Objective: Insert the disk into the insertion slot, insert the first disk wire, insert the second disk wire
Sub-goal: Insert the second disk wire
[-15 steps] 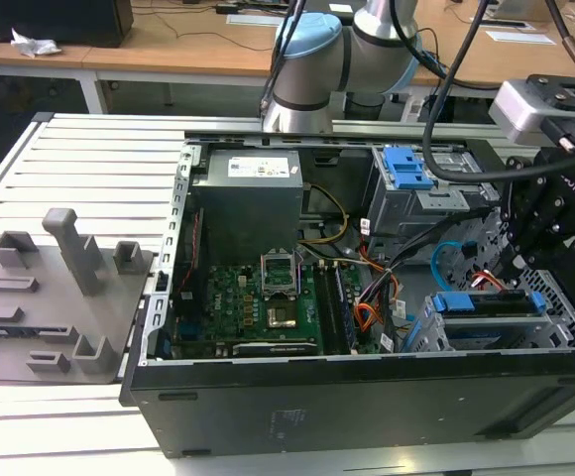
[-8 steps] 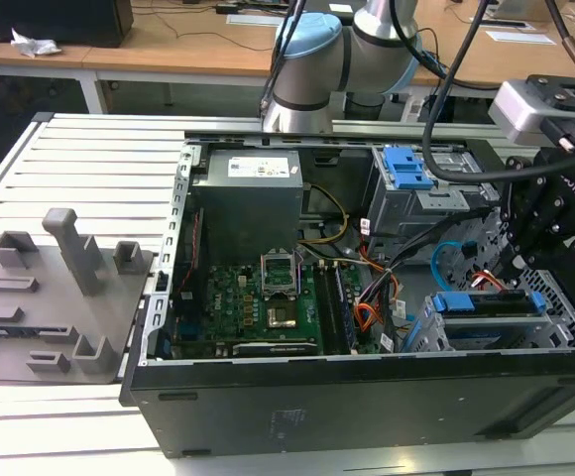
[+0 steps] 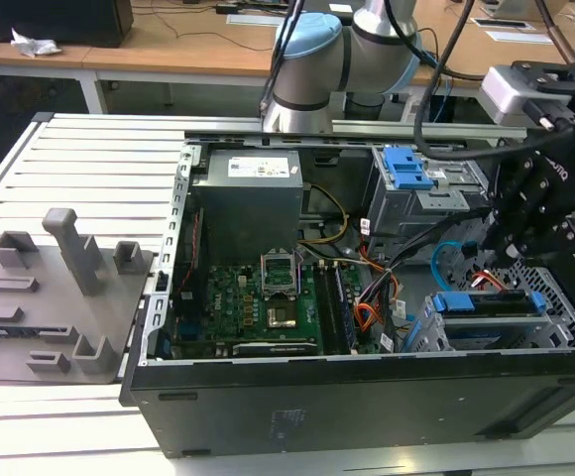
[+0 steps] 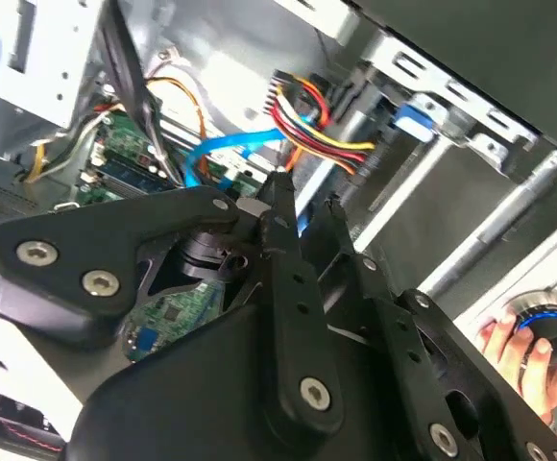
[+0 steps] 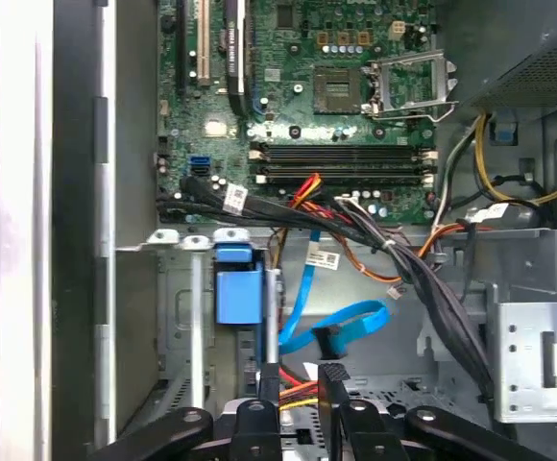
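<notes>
Step in hand: I judge it is the wire work. The disk (image 3: 486,302) already sits in the insertion slot (image 3: 565,319), so the first step looks done.
Where the disk is: in the exterior view it is at about 4 o'clock of the open computer case (image 3: 367,397), inside the grey cage.
Disk axis: its long side runs about from 9 o'clock to 3 o'clock in the exterior view. It stands on its edge, with the blue carrier edge facing the camera.
My gripper (image 5: 300,384): released. The two fingers (image 5: 331,384) stand a little apart and I see nothing clamped between them. In the exterior view I hang at about 1 o'clock from the disk.
Second disk wire (image 5: 341,322): a light-blue loop, free. Its dark plug (image 5: 328,341) lies just in front of my fingertips and touches no socket that I can see.
Other wires: a red and yellow bundle (image 4: 302,106) passes near the same place.
What the next move calls for: in my judgement, a fine grip on one small plug only, without catching the neighbouring wires.
</notes>
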Robot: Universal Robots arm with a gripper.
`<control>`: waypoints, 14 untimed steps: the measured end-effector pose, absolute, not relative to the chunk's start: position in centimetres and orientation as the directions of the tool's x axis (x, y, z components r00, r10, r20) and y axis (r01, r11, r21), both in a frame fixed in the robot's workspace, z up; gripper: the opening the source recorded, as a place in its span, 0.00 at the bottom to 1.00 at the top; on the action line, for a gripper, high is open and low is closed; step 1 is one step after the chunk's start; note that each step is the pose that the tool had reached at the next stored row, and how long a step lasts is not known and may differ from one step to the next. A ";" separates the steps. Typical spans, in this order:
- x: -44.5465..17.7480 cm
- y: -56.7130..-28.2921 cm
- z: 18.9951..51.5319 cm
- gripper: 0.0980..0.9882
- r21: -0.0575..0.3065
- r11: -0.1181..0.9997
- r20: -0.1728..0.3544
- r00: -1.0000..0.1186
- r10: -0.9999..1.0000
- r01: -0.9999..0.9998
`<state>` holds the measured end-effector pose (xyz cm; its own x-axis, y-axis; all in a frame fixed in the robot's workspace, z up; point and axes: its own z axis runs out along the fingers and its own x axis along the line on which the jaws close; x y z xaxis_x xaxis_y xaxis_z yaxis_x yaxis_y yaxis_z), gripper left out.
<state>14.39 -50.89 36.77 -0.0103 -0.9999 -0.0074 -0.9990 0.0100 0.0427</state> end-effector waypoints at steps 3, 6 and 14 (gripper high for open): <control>14.4 -50.0 36.8 0.23 0.043 -0.014 -0.007 0.014 -1.000 -0.999; 14.4 -50.0 36.7 0.23 0.043 -0.108 -0.007 0.107 -0.994 -0.993; 12.5 -49.9 36.7 0.23 0.044 -0.198 -0.001 0.198 -0.980 -0.979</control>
